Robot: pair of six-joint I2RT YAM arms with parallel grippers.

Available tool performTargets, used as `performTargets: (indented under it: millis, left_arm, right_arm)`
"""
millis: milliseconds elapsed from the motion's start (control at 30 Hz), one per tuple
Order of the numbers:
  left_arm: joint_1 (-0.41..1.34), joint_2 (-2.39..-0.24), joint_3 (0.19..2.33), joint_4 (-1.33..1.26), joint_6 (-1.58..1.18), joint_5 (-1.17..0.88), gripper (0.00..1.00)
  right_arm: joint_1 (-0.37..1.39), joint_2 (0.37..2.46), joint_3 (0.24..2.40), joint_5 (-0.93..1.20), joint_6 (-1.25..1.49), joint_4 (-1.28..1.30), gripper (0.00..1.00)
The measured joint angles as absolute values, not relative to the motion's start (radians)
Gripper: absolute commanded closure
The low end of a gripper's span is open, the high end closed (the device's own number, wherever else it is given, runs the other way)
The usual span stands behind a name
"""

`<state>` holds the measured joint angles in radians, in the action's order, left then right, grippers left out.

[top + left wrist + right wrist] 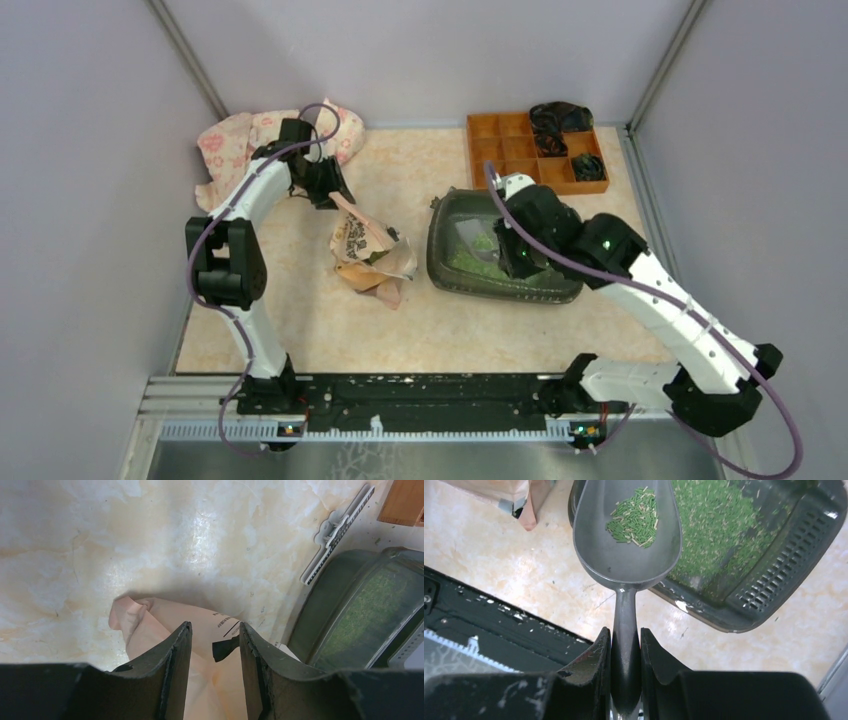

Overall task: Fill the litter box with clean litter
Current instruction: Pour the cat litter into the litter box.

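Note:
The litter box is a dark shallow tray at centre right, with green clean litter spread over its floor. My right gripper is shut on the handle of a grey metal scoop, whose bowl hangs over the box's near rim. The scoop holds a small heap of green pellets. My left gripper is part open at the top of the peach paper bag, which stands crumpled left of the litter box. From above, this left gripper sits at the bag's upper corner.
An orange compartmented organiser holding dark items stands behind the litter box. A pink flowered cloth lies in the back left corner. A white ribbed strip lies on the table beside the box. The black base rail runs along the near edge.

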<state>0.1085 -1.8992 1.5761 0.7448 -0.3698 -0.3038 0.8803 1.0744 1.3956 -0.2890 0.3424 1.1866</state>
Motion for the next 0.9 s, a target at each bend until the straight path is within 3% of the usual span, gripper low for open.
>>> performTargets:
  millis: [167, 433, 900]
  left_arm:
    - [0.109, -1.899, 1.576, 0.736, -0.371, -0.326, 0.54]
    - [0.109, -1.899, 1.587, 0.72, -0.373, -0.353, 0.54]
    - [0.099, -1.91, 1.589, 0.703, -0.374, -0.381, 0.54]
  right_arm:
    - [0.682, 1.156, 1.439, -0.054, 0.332, 1.25, 1.0]
    - [0.354, 1.18, 1.289, 0.276, 0.304, 1.221, 1.0]
    - [0.182, 1.222, 1.203, 0.589, 0.3, 1.095, 1.0]
